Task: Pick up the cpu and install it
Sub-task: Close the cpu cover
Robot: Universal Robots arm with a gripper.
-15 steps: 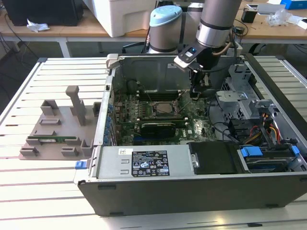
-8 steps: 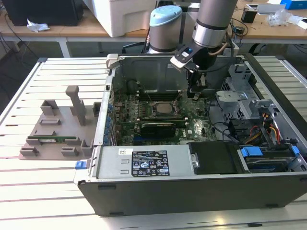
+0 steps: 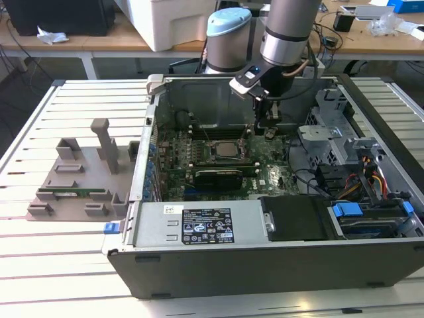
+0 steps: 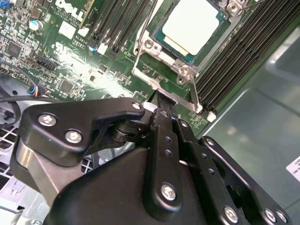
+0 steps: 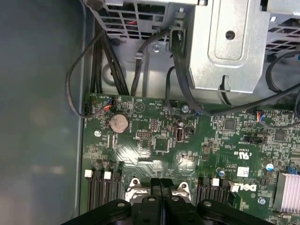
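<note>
My gripper (image 3: 268, 128) hangs inside the open computer case (image 3: 265, 268), low over the green motherboard (image 3: 199, 165); its fingers are pressed together and I see nothing between them; in both wrist views they meet along 1 line (image 4: 161, 101) (image 5: 161, 185).

The cpu (image 3: 229, 150) is not in my grasp; it lies flat in the motherboard socket, pale silvery top up, framed by the metal socket bracket (image 4: 154, 77); in the second wrist view the cpu (image 4: 193, 24) is near my fingertips, which reach the bracket's edge, though I cannot tell whether they touch it; in the exterior view I am just to the exterior view's right of it.

As for writing: white lettering (image 5: 243, 187) is printed on the board near the memory slots (image 4: 234, 61); no marking can be made out on the cpu's top; a large black printed label (image 3: 207, 225) sits on the grey power supply cover; a white sticker corner (image 4: 294, 166) shows on the case floor.

The first wrist view also has a round coin cell (image 5: 118, 123), a finned heatsink (image 5: 288, 190), black cables (image 5: 103, 51) and a grey metal drive cage (image 5: 229, 42).

The case rests on a pale slatted surface (image 3: 66, 232); to the exterior view's left stands a grey fixture (image 3: 79, 179) holding a green memory stick (image 3: 69, 193); behind are wooden benches (image 3: 132, 41) and a white box (image 3: 175, 23).
</note>
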